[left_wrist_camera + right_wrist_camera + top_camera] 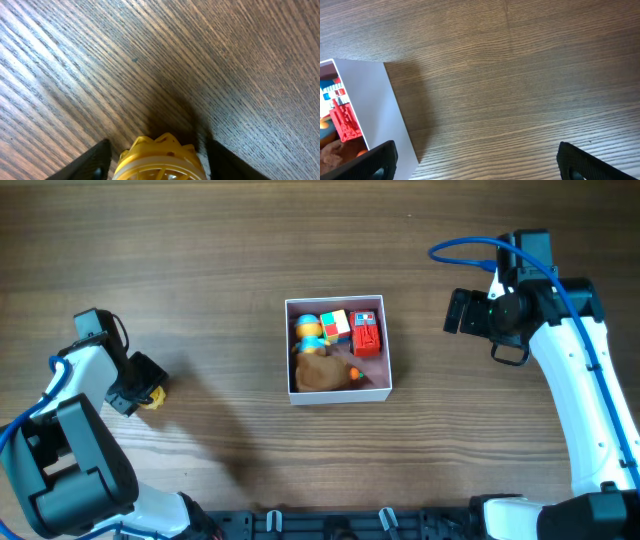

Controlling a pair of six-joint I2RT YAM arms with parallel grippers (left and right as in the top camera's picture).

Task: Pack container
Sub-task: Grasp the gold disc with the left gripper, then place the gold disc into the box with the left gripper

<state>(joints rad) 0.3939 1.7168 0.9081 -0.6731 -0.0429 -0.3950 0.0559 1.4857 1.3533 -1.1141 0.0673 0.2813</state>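
**Left gripper** [138, 383]: low over the surface [200, 260] at the left side, jaws on either side of a yellow toy [159, 157]. The wrist view shows a dark finger [92, 162] on each flank of the toy, very near it. I cannot tell whether they are clamped on it or only bracketing it. The toy appears to rest on the surface, with its shadow just beyond.

**Right gripper** [458, 311]: spread wide and holding nothing, over bare surface to the right of the container, apart from it.

**Container** [338, 395]: centre of the surface, well apart from the yellow toy. It holds:
- a blue-and-yellow toy figure, far left
- a cube [336, 325], beside the figure
- a red toy [367, 337], far right
- a brown plush [322, 372], along the near side

**Step in hand (judged)**: pickup of the last loose toy. The four in the box count as packed.

**Next move calls for**:
- a firm hold confirmed on the yellow toy
- a lift clear of the surface
- a carry rightward over the container's left wall
- release into whatever gap is left, probably on top of the plush, since little floor shows
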